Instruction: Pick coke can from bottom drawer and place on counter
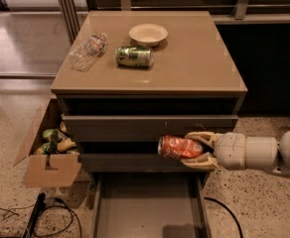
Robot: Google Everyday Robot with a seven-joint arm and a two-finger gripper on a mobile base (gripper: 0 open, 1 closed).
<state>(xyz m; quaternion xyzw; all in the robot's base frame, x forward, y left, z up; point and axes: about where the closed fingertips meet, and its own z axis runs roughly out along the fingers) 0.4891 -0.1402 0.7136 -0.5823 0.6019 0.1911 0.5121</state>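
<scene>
My gripper (197, 148) comes in from the right and is shut on the coke can (178, 147), a red-orange can held on its side. It hangs in front of the middle drawer front, above the pulled-out bottom drawer (147, 209), whose grey floor shows nothing in it. The counter (194, 63) is the tan top of the cabinet, higher up than the can.
On the counter lie a green can (134, 56) on its side, a clear plastic bottle (88, 50) and a white bowl (148, 34). An open cardboard box (48, 155) with items stands on the floor at the left. Cables (50, 217) lie on the floor.
</scene>
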